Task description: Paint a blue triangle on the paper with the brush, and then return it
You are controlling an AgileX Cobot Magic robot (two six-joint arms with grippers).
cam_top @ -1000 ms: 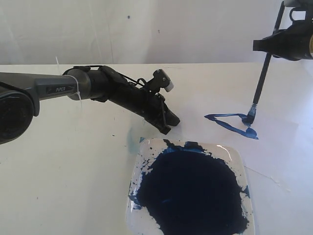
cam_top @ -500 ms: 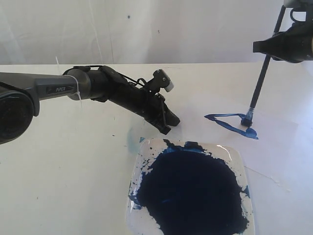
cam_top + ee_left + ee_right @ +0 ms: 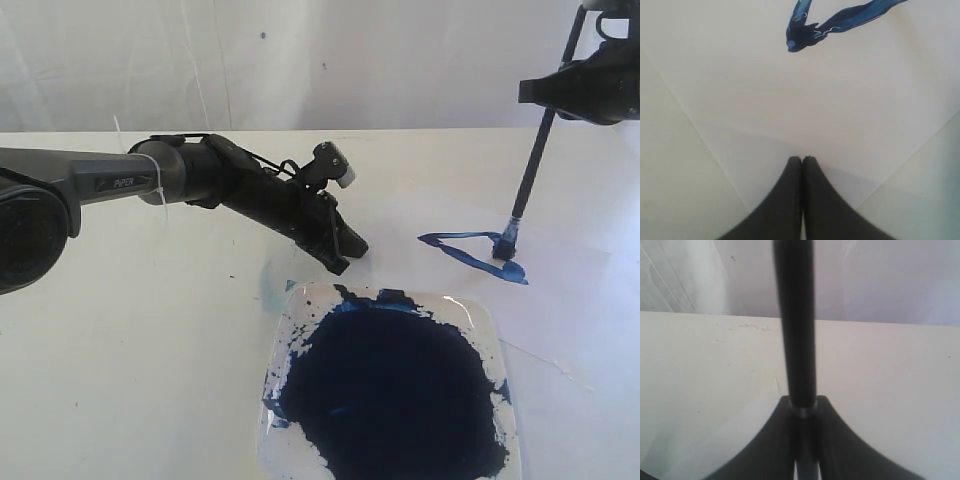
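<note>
My right gripper [image 3: 545,93] hangs at the upper right, shut on the brush [image 3: 530,170] and holding its black handle steeply upright. The stained tip touches the right corner of the blue triangle [image 3: 470,250], a rough bright-blue outline on the pale paper [image 3: 580,290]. In the right wrist view the brush handle [image 3: 796,340] rises from between my right gripper's [image 3: 803,402] fingers. My left gripper [image 3: 345,255] is shut with nothing in it, its tips low over the paper's near-left part. The left wrist view shows this left gripper [image 3: 802,159] on the paper [image 3: 790,100], with blue strokes [image 3: 840,20] ahead of it.
A square clear dish [image 3: 480,320] holding a large pool of dark-blue paint [image 3: 390,390] sits at the front, just below the left gripper. A faint pale-blue smear [image 3: 268,285] marks the table by the dish's far-left corner. A white wall closes off the back.
The brush tip has shifted slightly left at the triangle's right corner, and the right gripper has moved a little at the same height. The left arm has not moved.
</note>
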